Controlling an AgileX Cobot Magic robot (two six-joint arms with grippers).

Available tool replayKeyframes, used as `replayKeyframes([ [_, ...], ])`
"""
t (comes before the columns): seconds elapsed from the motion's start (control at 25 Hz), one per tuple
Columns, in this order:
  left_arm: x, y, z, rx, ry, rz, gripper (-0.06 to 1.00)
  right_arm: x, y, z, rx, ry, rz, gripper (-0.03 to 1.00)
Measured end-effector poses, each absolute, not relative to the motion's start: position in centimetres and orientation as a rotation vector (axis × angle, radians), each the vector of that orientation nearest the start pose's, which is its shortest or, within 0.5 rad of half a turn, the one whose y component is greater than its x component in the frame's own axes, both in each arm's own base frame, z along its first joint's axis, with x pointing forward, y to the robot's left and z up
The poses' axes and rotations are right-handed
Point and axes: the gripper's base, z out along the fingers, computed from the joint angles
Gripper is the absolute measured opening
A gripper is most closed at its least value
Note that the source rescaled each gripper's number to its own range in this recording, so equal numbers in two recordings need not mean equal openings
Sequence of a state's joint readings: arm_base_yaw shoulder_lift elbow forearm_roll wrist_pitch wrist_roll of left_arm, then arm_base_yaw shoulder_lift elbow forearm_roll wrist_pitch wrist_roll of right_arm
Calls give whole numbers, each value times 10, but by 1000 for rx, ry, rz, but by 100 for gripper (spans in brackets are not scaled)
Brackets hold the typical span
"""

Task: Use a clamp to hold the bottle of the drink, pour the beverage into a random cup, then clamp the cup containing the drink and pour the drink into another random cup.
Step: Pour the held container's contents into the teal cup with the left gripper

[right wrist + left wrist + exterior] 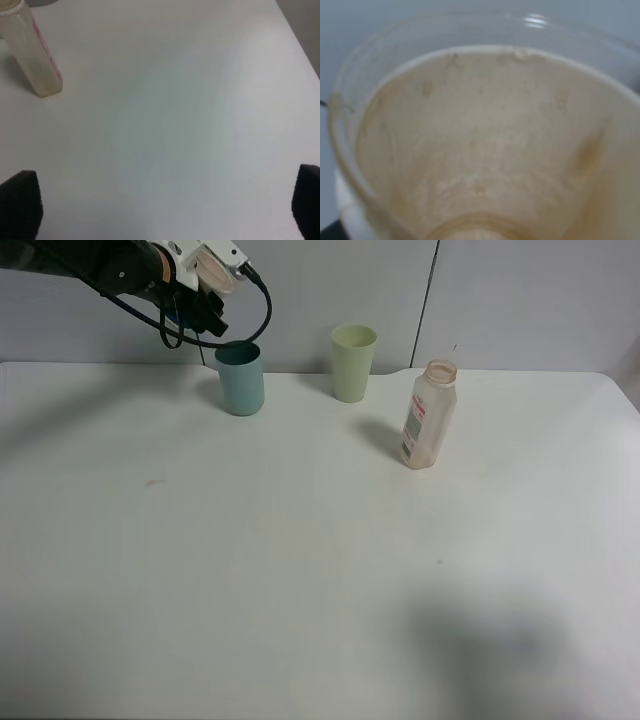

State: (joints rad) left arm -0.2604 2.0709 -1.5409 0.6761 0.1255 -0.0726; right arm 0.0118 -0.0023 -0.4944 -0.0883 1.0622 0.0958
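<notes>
A: How is the left claw [212,280] set?

B: It is clenched on the pale cup [485,145], which is held tipped over the dark teal tumbler [240,378] at the far left of the surface [300,570]. In the high view the cup is mostly masked by the arm. In the left wrist view only the cup's inside is seen: a clear rim, a pale wall streaked with brown, and no pooled beverage. It is judged that the pour is nearly or wholly done; the teal tumbler's contents cannot be made out.

A: And the right claw [165,210]?

B: It is released, jaws spread wide with only their dark tips seen at the edges of its own view, and nothing is held or touched. It is kept above bare surface, well apart from the bottle [430,415].

A: What could go wrong from here?

B: The held cup's lip is close above the teal tumbler's rim. If the cup is righted or lowered carelessly, the tumbler could be knocked and the drink spilled. Residue could also be dripped onto the surface if the cup is carried off while tilted.

A: Anything further out?

B: The pale yellow-green tumbler [353,362] stands just beside the teal one and could be clipped by a wide swing. The bottle stands upright near the right, apparently emptied, and is little threatened.
</notes>
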Motion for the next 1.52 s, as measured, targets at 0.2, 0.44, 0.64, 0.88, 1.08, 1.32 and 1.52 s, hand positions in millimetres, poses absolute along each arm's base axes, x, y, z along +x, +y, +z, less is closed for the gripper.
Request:
replayKeyframes([
  [0.2, 469, -119, 220, 704, 1971, 185, 1, -5, -7, 276, 90, 2044, -39, 100],
  [0.44, 472, -110, 220, 557, 1983, 90, 1, -5, -7, 276, 90, 2044, -39, 100],
  [0.64, 464, -95, 205, 504, 2003, 28, 1, -5, -7, 276, 90, 2044, -39, 100],
  [0.88, 452, -75, 197, 449, 2009, -17, 1, -5, -7, 276, 90, 2044, -39, 100],
  [1.08, 443, -62, 193, 389, 1979, -77, 1, -5, -7, 276, 90, 2044, -39, 100],
  [1.32, 432, -52, 187, 341, 1933, -141, 1, -5, -7, 276, 90, 2044, -39, 100],
  [1.52, 422, -41, 175, 283, 1925, -183, 1, -5, -7, 276, 90, 2044, -39, 100],
])
